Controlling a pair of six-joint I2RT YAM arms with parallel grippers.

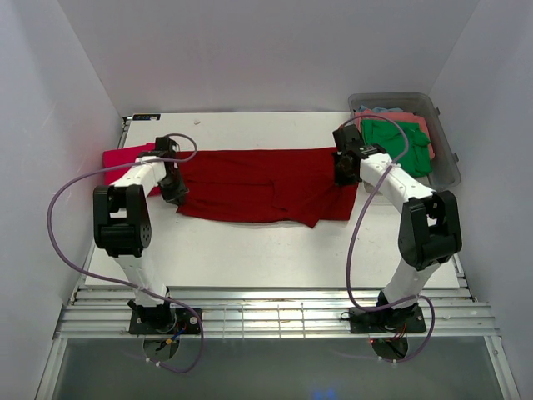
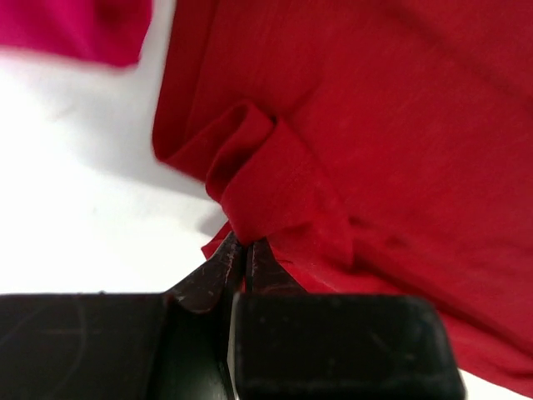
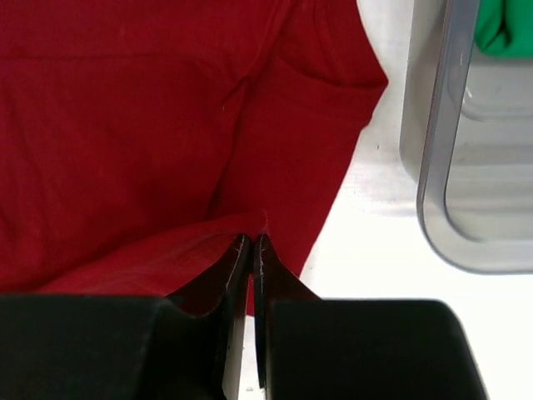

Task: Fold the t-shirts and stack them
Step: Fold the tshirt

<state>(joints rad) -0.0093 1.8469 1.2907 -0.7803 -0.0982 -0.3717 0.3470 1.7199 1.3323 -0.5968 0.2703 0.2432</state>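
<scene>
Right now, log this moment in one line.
left jaws: shut on dark red t-shirt, left edge | right jaws: shut on its right edge | shirt: laid across table | green t-shirt: in tub

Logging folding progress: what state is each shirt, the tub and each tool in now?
dark red t-shirt: spread on the table, pinched at both ends
pinkish-red t-shirt: lying at the left, not held
green t-shirt: crumpled in the tub
coral t-shirt: also in the tub
tub: lidless, holding shirts
left tool: shut on the dark red t-shirt
right tool: shut on the dark red t-shirt
</scene>
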